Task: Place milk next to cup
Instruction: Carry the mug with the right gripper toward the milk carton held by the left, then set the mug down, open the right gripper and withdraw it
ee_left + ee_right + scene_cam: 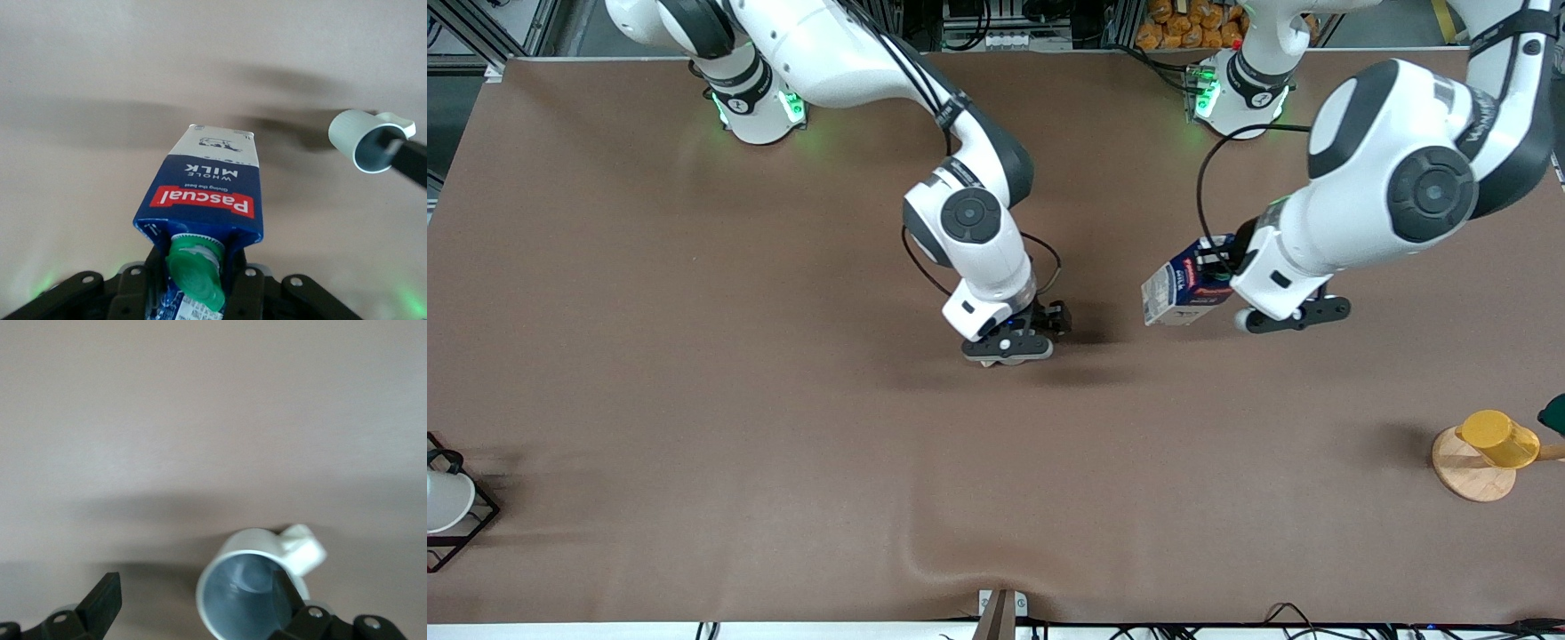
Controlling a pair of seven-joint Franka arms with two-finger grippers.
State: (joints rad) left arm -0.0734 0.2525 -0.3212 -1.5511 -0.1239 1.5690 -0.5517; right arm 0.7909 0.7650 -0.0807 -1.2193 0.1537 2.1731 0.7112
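Cup [253, 587] sits right at the right gripper [1021, 333], whose spread jaws have one finger above it, while the left gripper [1218, 267] pinches the milk [1181, 292] airborne nearby, so placing's left.

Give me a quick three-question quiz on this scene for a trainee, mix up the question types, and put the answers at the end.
1. True or false: the left end effector is shut on the milk.
2. Multiple choice: one finger of the right end effector is
A. above the cup
B. hooked through its handle
C. pressed flat on the bare table
3. Fill in the blank: the cap on the milk is coloured ____.

Key: 1 true; 2 A; 3 green.
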